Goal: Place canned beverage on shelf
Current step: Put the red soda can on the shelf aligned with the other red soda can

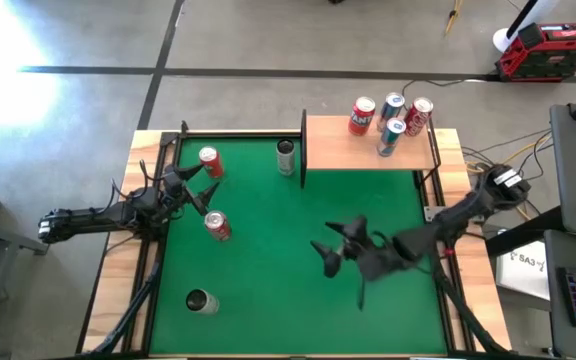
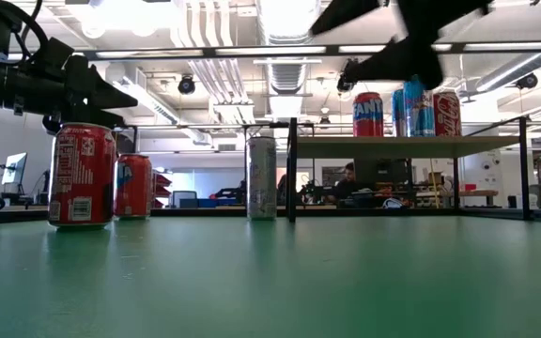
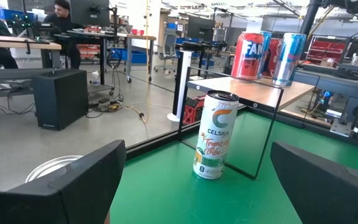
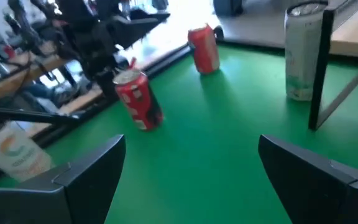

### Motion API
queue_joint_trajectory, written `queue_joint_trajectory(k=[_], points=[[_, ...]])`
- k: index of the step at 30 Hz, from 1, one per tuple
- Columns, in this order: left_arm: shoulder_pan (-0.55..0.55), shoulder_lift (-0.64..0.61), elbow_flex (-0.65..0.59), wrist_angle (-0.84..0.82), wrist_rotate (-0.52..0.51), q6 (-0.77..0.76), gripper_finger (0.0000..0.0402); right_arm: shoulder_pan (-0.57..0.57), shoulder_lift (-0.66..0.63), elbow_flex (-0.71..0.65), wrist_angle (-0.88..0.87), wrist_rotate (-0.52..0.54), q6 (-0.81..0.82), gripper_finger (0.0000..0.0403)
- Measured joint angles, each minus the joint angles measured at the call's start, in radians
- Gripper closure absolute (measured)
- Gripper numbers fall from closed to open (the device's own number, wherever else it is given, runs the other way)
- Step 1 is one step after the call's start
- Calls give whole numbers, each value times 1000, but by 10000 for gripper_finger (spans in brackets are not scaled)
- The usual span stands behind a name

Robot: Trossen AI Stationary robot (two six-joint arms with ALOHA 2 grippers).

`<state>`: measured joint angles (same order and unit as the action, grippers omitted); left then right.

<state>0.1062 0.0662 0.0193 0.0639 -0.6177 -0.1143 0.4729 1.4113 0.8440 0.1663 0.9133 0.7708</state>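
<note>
1. Cans still on the green mat [image 1: 288,290]: a silver can [image 1: 286,157] just left of the shelf [image 1: 363,148], two red cans [image 1: 209,162] [image 1: 217,226] at left, one more [image 1: 201,301] nearer
2. Four cans [image 1: 391,120] stand on the shelf
3. Left gripper [image 1: 200,190] hovers between the red cans, fingers apart, empty
4. Right gripper [image 1: 340,245] hangs mid-mat, fingers spread, empty

2 matte-black arms w/ jointed segments. Left arm [image 1: 98,215] slim, spiky at the wrist. Right arm [image 1: 468,215] has a pale label near its base.
</note>
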Motion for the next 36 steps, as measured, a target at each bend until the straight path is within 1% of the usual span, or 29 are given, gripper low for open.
queue_joint_trajectory(k=[4,6,8,12,14,18,22,24,27,29,31,34,36], points=[[0,0,0,0,0,0,15,-126,2,0,-5,-210,-17,44],[0,0,0,0,0,0,15,-159,5,0,-3,-272,-19,44],[0,0,0,0,0,0,15,-178,5,-1,-4,-282,-60,44],[0,0,0,0,0,0,15,-191,-4,-1,-6,-277,-250,44],[0,0,0,0,0,0,15,-190,-23,-1,-5,-262,-288,44],[0,0,0,1,0,0,15,-198,-71,-1,1,-267,-297,44],[0,0,0,1,0,0,15,-221,-163,-26,-51,-275,-428,44],[0,0,0,1,0,0,15,-232,-240,-68,-49,-297,-469,44],[0,0,0,1,0,0,15,-236,-366,-170,-35,-309,-476,44],[0,0,0,1,0,0,15,-236,-450,-264,12,-309,-476,44],[0,0,0,1,0,0,15,-236,-515,-373,102,-309,-466,44],[0,0,0,1,0,0,15,-236,-564,-522,234,-311,-340,44],[0,0,0,1,0,0,15,-239,-596,-588,254,-303,-242,44]])
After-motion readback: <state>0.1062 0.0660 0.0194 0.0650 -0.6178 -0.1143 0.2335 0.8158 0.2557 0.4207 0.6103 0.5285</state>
